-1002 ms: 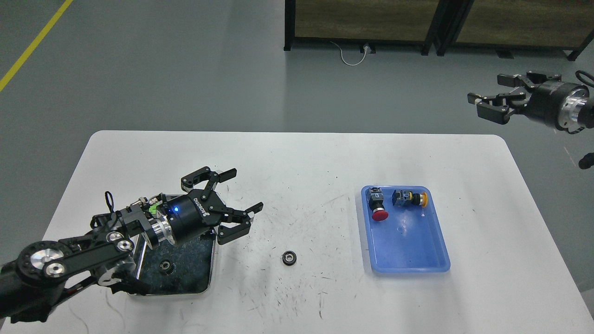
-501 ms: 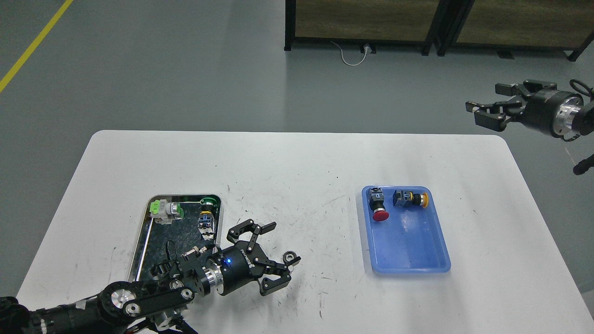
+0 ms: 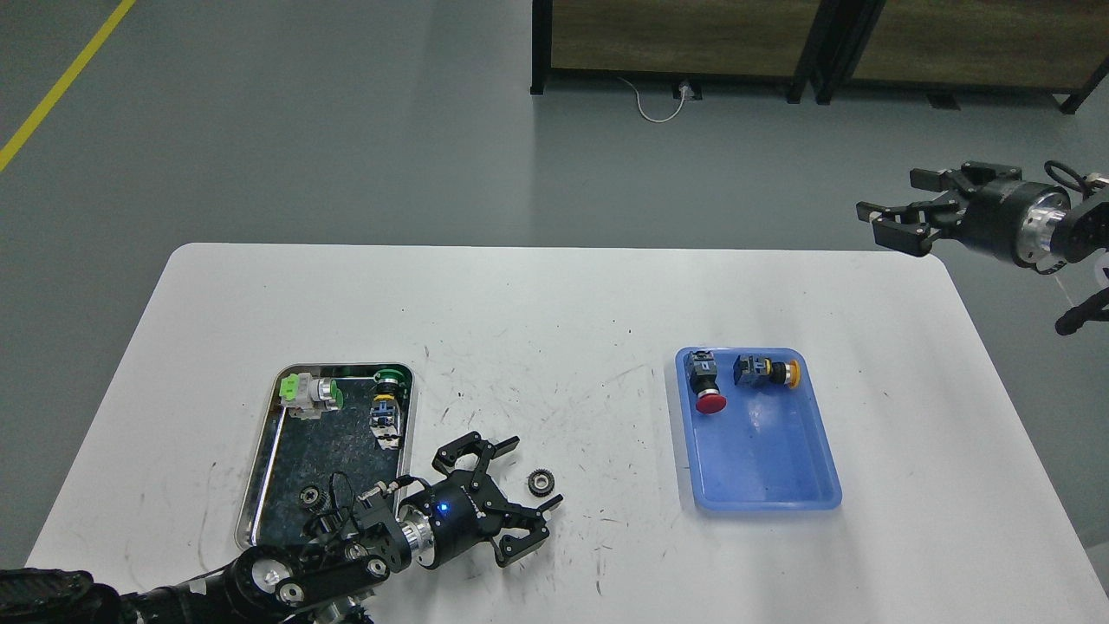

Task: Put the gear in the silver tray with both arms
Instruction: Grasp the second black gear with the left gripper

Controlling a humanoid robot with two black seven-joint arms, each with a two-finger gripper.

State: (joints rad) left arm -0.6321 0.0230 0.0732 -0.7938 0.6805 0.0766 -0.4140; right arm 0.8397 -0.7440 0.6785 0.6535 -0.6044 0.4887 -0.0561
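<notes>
A small black gear (image 3: pixel 541 482) lies on the white table (image 3: pixel 554 312), right of the silver tray (image 3: pixel 260 485). My left gripper (image 3: pixel 525 473) is open, low over the table, with the gear between its spread fingers. A second gear (image 3: pixel 311 497) lies in the tray's near part. At the tray's far end lie a green and white switch (image 3: pixel 308 393) and a green-capped button (image 3: pixel 386 400). My right gripper (image 3: pixel 897 212) is open and empty, held high beyond the table's far right corner.
A blue plastic tray (image 3: pixel 771 472) stands right of centre with a red push button (image 3: pixel 704 384) and a yellow-capped one (image 3: pixel 762 371) at its far end. Dark scuff marks cover the middle of the table.
My left arm dropped from above the silver tray and swung right to the loose gear, uncovering the tray. The right gripper sank a little and drifted left.
</notes>
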